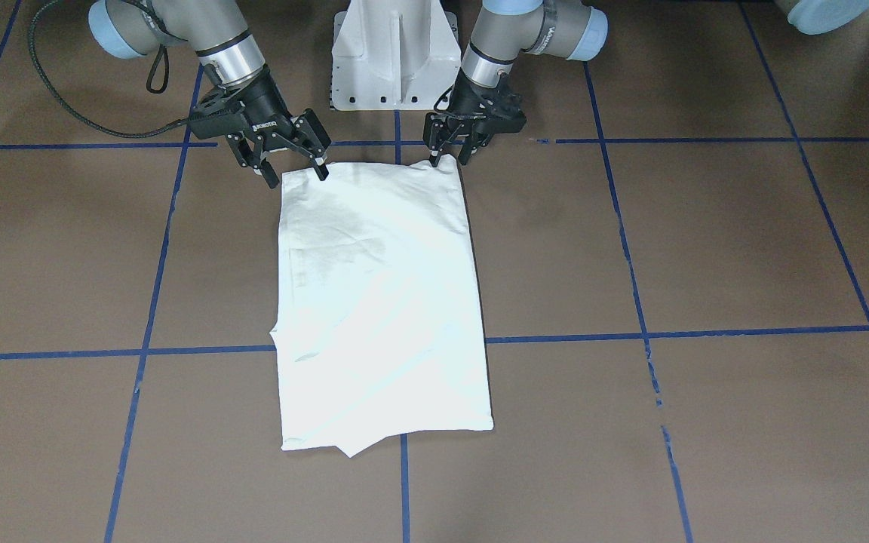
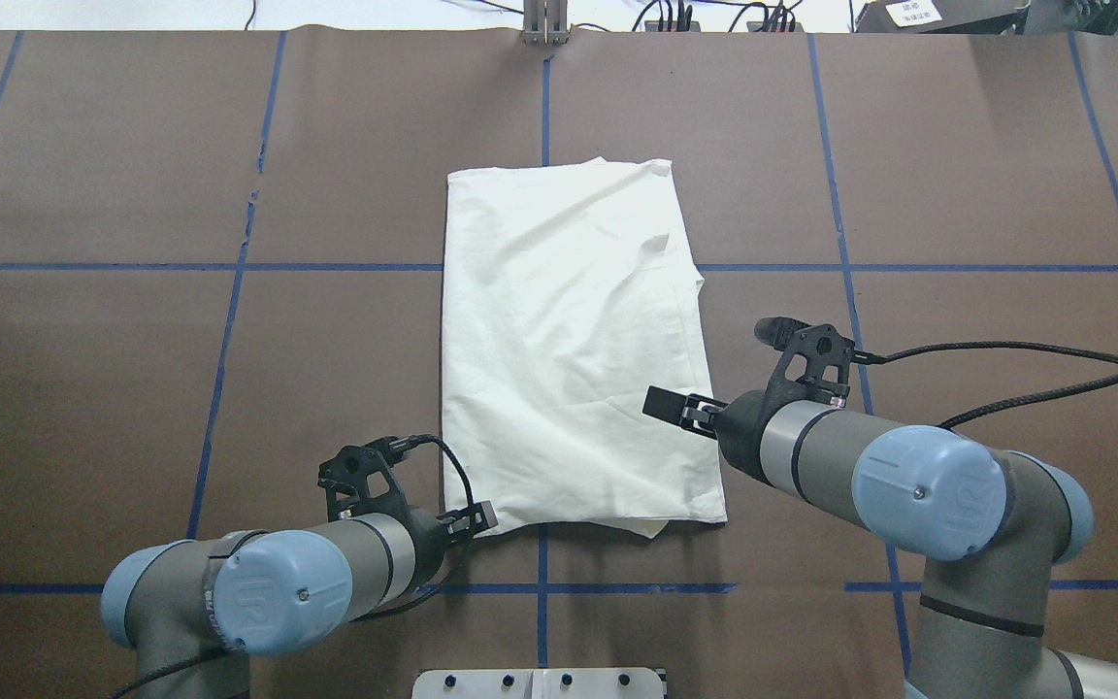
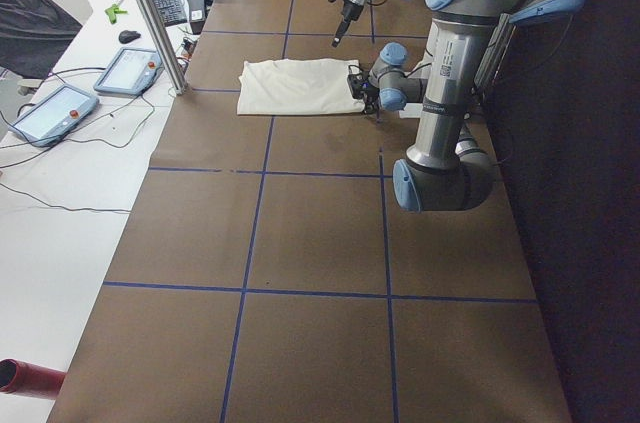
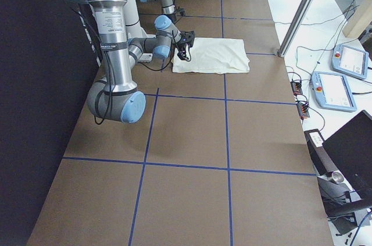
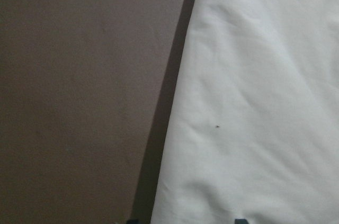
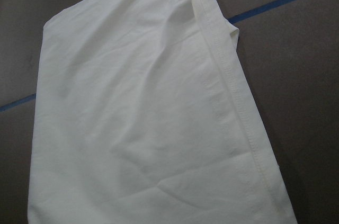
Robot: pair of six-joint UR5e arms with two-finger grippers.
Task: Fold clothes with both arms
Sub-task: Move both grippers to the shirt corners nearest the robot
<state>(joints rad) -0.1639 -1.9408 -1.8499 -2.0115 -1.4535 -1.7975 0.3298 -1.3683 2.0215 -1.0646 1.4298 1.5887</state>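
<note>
The clothes are one cream-white shirt (image 1: 382, 302) (image 2: 569, 340), folded into a tall rectangle and lying flat with its plain side up. My left gripper (image 1: 451, 157) (image 2: 481, 515) is open at the shirt's near corner, its fingers astride the raised edge. In the left wrist view two fingertips (image 5: 241, 221) peek in at the bottom over the shirt's edge (image 5: 254, 102). My right gripper (image 1: 297, 173) (image 2: 664, 401) is open wide over the other near corner. The right wrist view shows the shirt (image 6: 143, 118) and its hem.
The brown table top (image 2: 132, 388) carries a grid of blue tape lines. The white pedestal base (image 1: 393, 53) stands between the arms. A black cable (image 1: 80, 113) trails from the right arm. Tablets (image 3: 55, 108) and a metal post (image 3: 150, 13) lie beyond the table's far edge.
</note>
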